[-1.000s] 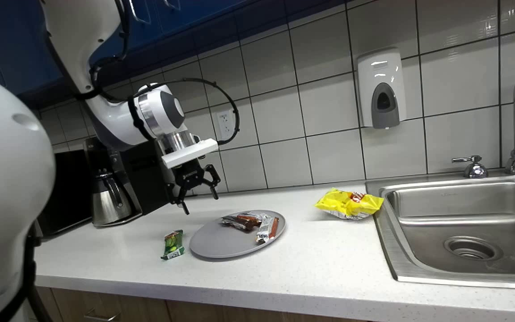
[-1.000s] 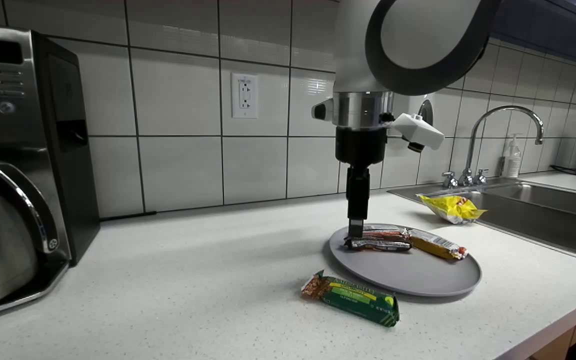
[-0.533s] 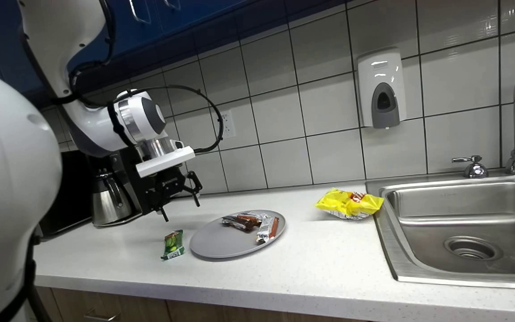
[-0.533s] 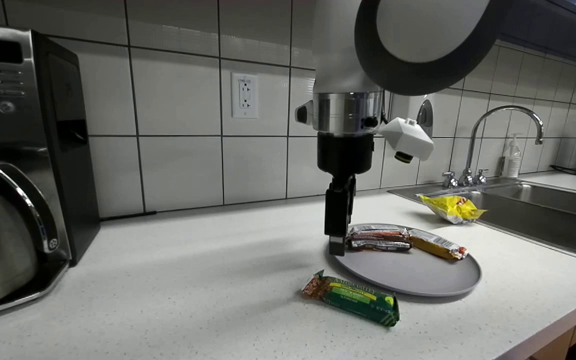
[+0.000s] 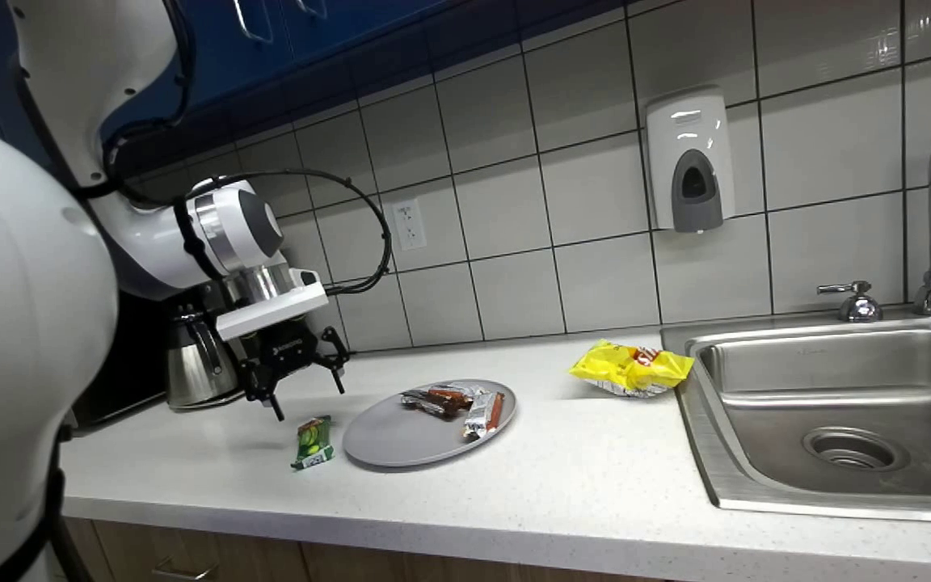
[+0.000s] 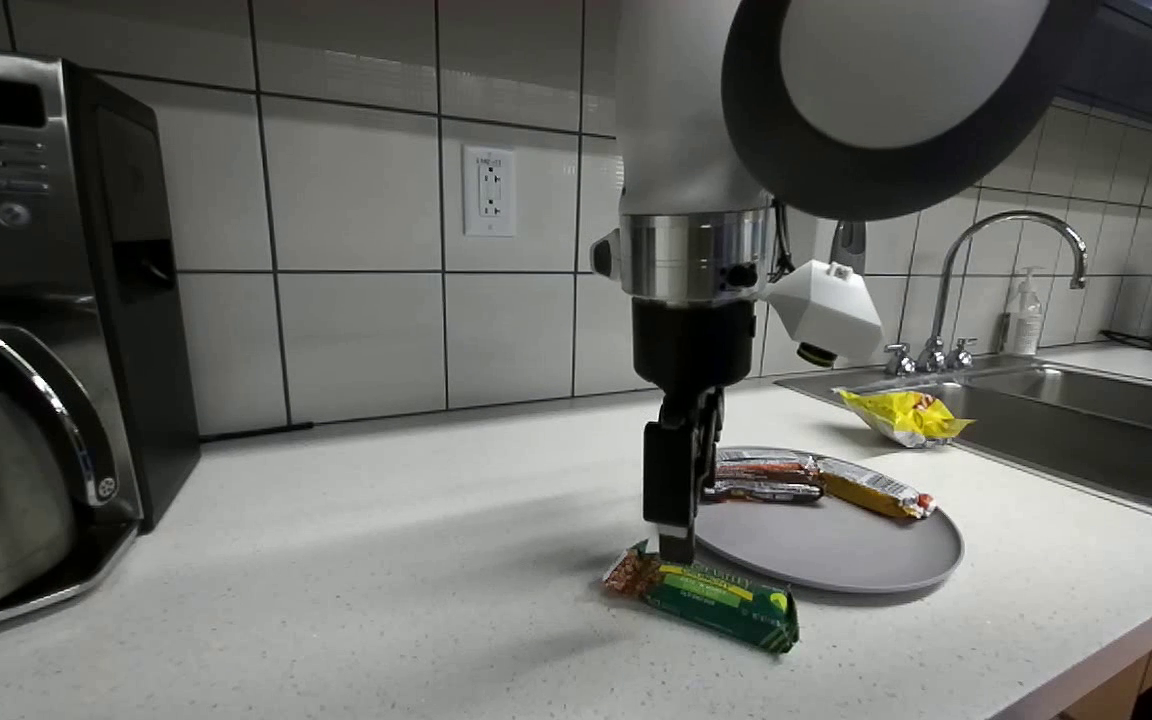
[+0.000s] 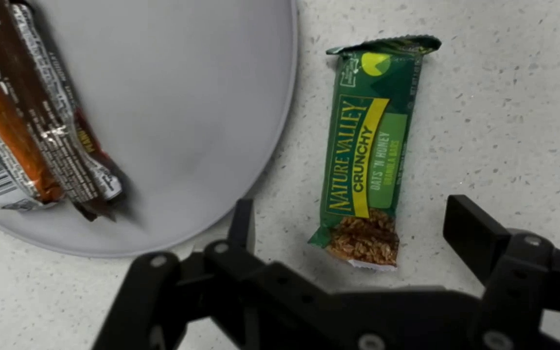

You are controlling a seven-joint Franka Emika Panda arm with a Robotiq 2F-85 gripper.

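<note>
End effector spread wide, seemingly just above the green granola bar beside the grey plate

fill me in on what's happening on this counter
A robot arm has its hand open above a green granola bar lying on the counter. Nothing is gripped: in the wrist view, gaps show on both sides of the bar. Beside it sits a gray plate with several wrapped bars, and a yellow bag lies by the sink.
</note>
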